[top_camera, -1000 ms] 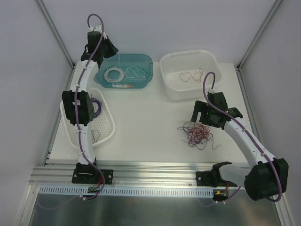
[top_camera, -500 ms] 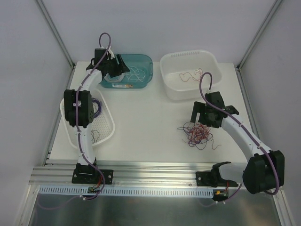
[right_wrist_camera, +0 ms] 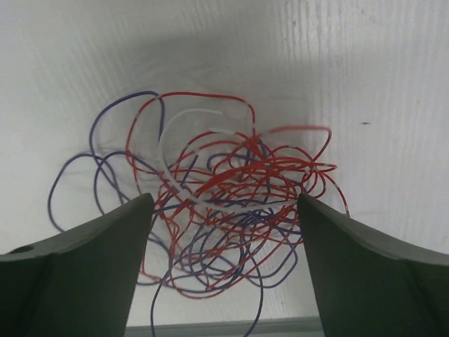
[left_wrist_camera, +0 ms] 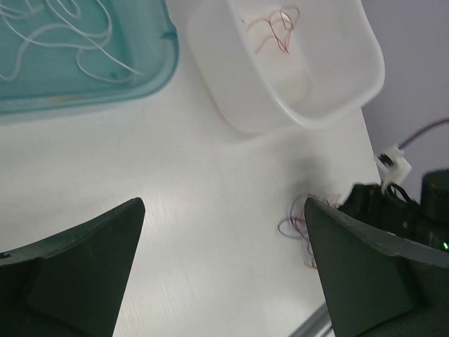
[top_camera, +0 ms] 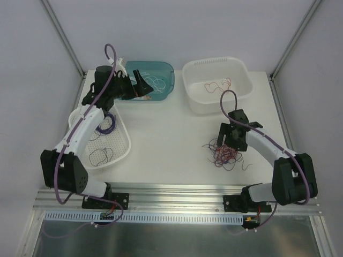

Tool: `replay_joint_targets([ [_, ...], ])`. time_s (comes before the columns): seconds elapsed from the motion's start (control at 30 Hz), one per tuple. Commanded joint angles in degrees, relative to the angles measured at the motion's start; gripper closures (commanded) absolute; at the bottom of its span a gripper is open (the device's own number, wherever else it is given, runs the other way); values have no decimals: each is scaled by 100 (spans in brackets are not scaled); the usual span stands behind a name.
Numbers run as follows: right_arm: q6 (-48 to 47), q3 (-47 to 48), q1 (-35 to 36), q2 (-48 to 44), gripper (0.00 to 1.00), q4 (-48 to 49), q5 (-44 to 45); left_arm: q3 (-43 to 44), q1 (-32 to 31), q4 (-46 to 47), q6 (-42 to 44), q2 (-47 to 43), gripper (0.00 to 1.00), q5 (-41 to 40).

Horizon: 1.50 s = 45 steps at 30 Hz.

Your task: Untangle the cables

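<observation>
The cables [top_camera: 225, 152] are a loose clump of thin red, dark purple and white wires on the white table, right of centre. My right gripper [top_camera: 229, 143] hangs just above the clump's far side. In the right wrist view its open jaws [right_wrist_camera: 224, 203] straddle the tangle [right_wrist_camera: 231, 210], not pinching any wire. My left gripper [top_camera: 140, 85] stands open and empty over the near left part of the teal bin [top_camera: 163, 92]. In the left wrist view, between the wide left gripper [left_wrist_camera: 224, 210], I see bare table and an edge of the clump [left_wrist_camera: 302, 232].
The teal bin holds white wires [top_camera: 153, 83]. A white tub [top_camera: 244, 99] at the back right holds red wires [top_camera: 217, 85]. A white perforated basket [top_camera: 124, 143] at the left holds purple wires [top_camera: 104, 124]. An aluminium rail [top_camera: 177, 193] runs along the near edge.
The left gripper moved across above the teal bin and opened, and its arm folded low to the left. The right gripper sank closer to the clump, its jaws slightly narrower.
</observation>
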Motion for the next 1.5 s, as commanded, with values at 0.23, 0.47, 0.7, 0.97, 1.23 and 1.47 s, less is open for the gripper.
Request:
replay_joint_targets([
  [0.23, -21, -6, 1291, 637, 45, 940, -802, -2050, -1333, -243, -245, -1858, 1, -488],
  [0.47, -48, 531, 2250, 884, 48, 950, -1235, -2808, -2152, -243, -579, -2237, 1, -893],
  [0.7, -592, 1075, 2259, 365, 46, 431, -936, -2686, -2706, -226, -825, -1588, 5, -1174],
  [0.97, -760, 1331, 2268, 558, 49, 483, -1102, -2308, -3268, -59, -1062, -551, 14, -1165],
  [1.23, -866, 1331, 2268, 892, 57, 597, -1182, -2106, -3585, 126, -1265, 135, 17, -981],
  [1.47, -778, 1270, 2277, 1323, 68, 993, -1349, -2150, -3603, 143, -1247, 171, 20, -981],
])
